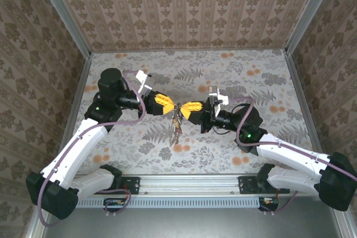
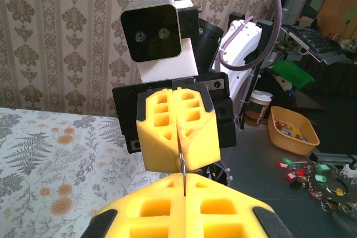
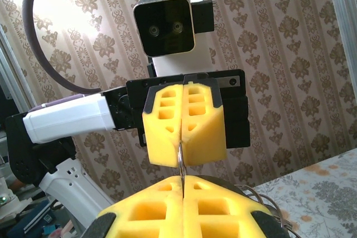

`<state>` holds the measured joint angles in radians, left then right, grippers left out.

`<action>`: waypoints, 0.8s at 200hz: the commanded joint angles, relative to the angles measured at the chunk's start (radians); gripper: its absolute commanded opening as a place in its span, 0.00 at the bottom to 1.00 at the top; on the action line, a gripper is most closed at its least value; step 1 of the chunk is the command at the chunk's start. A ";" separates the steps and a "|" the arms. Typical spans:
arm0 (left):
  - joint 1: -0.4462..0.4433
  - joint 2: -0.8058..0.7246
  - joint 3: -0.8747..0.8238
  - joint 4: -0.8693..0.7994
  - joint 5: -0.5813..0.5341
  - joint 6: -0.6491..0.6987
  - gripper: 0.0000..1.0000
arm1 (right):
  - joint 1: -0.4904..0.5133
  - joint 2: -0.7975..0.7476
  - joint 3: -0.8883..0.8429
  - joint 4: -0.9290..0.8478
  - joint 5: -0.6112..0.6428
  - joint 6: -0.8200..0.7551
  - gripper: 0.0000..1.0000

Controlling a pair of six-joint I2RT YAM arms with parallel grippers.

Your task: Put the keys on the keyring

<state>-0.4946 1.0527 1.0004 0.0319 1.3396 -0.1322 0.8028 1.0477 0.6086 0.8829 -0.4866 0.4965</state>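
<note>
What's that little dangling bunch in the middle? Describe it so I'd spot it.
From above, take the fern-patterned table and find its middle, where the yellow left hand and right hand meet tip to tip. Just below that meeting point hang the keys: a thin, dark, stringy cluster, unlike the blocky yellow hands.

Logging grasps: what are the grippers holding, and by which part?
Both the left gripper and right gripper are shut on the keyring, pinching its wire loop from opposite sides.

White arms [image 1: 75, 146], black joints [image 1: 110, 82], purple cables [image 3: 30, 26], yellow fingers [image 1: 160, 101].
</note>
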 commanded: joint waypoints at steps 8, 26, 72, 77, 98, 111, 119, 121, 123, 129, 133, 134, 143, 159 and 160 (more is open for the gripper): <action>-0.002 -0.022 0.001 0.037 0.024 -0.010 0.00 | 0.009 0.014 0.046 0.037 -0.022 -0.008 0.00; -0.004 -0.022 -0.001 0.038 0.023 -0.011 0.00 | 0.008 0.022 0.054 0.044 -0.026 -0.009 0.00; -0.007 -0.022 -0.002 0.035 0.021 -0.006 0.00 | 0.012 0.037 0.072 0.056 -0.033 -0.011 0.00; -0.007 -0.022 -0.002 0.036 0.020 -0.006 0.00 | 0.012 0.037 0.074 0.056 -0.032 -0.013 0.00; -0.009 -0.022 0.000 0.031 0.019 -0.004 0.00 | 0.015 0.043 0.078 0.058 -0.031 -0.015 0.00; -0.009 -0.022 -0.002 0.031 0.018 -0.005 0.00 | 0.015 0.044 0.080 0.059 -0.029 -0.016 0.00; -0.010 -0.023 -0.003 0.032 0.017 -0.003 0.00 | 0.016 0.044 0.083 0.058 -0.027 -0.017 0.00; -0.010 -0.023 -0.002 0.032 0.018 -0.003 0.00 | 0.016 0.044 0.083 0.057 -0.027 -0.017 0.00; -0.010 -0.023 -0.003 0.032 0.018 -0.003 0.00 | 0.016 0.044 0.084 0.056 -0.026 -0.018 0.00; -0.010 -0.023 -0.002 0.031 0.017 -0.003 0.00 | 0.016 0.046 0.085 0.054 -0.024 -0.017 0.00; -0.010 -0.023 -0.002 0.031 0.016 -0.003 0.00 | 0.016 0.046 0.086 0.052 -0.023 -0.018 0.00; -0.010 -0.023 -0.002 0.031 0.016 -0.003 0.00 | 0.017 0.047 0.086 0.052 -0.022 -0.018 0.00; -0.010 -0.024 -0.003 0.031 0.016 -0.003 0.00 | 0.017 0.048 0.088 0.049 -0.017 -0.019 0.00; -0.010 -0.023 -0.004 0.030 0.015 -0.001 0.00 | 0.019 0.049 0.088 0.046 -0.005 -0.019 0.00; -0.010 -0.023 -0.005 0.030 0.015 -0.001 0.00 | 0.019 0.049 0.089 0.046 -0.005 -0.019 0.00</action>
<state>-0.4881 1.0409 1.0008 0.0521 1.3376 -0.1318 0.8032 1.0798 0.6418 0.8925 -0.5117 0.4931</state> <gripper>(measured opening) 0.045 0.064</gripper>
